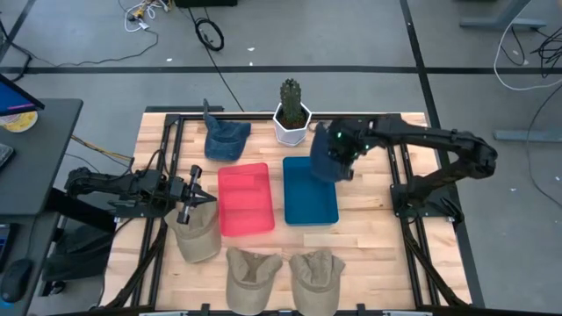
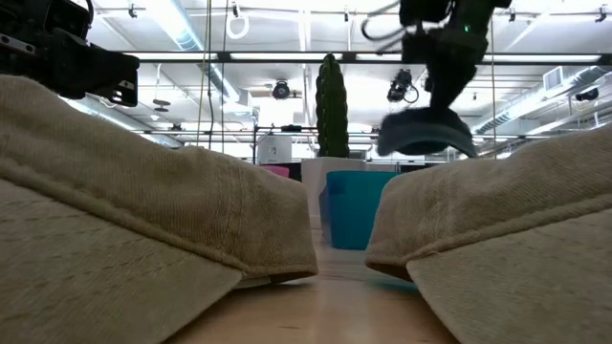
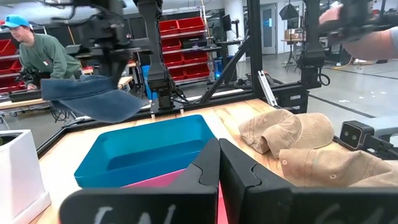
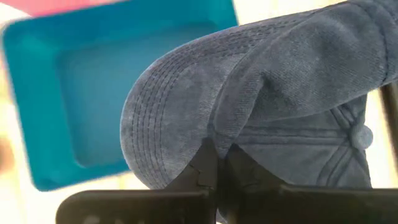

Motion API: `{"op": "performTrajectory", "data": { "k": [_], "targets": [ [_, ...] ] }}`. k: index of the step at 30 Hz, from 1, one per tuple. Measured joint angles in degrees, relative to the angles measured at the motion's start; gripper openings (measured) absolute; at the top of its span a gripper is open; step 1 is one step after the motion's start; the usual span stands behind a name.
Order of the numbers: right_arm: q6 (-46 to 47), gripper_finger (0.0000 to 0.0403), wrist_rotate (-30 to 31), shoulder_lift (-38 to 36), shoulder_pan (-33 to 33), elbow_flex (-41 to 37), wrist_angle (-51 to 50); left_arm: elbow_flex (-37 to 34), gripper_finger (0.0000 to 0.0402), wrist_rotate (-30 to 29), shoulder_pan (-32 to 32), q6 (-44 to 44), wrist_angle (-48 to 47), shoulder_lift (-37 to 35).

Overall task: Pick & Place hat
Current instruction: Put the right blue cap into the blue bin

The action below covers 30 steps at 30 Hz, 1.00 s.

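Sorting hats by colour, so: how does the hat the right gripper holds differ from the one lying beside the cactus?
The held blue hat hangs mostly beside the blue bin, clamped by the right gripper; the other blue hat lies on the table, untouched. Both are blue denim caps.

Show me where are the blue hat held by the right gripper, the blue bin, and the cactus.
blue hat [image 4: 261, 93], right wrist view, on its crown
blue bin [image 1: 309, 200], high view, on its floor
cactus [image 1: 291, 95], high view, on its green top
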Motion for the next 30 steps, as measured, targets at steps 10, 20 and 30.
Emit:
{"op": "performTrajectory", "data": {
  "k": [10, 20, 30],
  "targets": [
    [4.9, 0.0, -0.52, 4.03, 14.52, 0.0, 7.58, -0.01, 0.0003, 0.0, 0.01, -0.02, 0.0, 0.0],
    [6.71, 0.0, -1.47, 12.62, 19.4, 0.0, 10.27, -0.01, 0.0003, 0.0, 0.02, -0.02, -0.01, 0.0],
    [6.22, 0.0003, -3.91, 19.29, 19.44, 0.0, 12.86, -0.01, 0.0003, 0.0, -0.01, -0.01, 0.01, 0.0]
  ]
}}
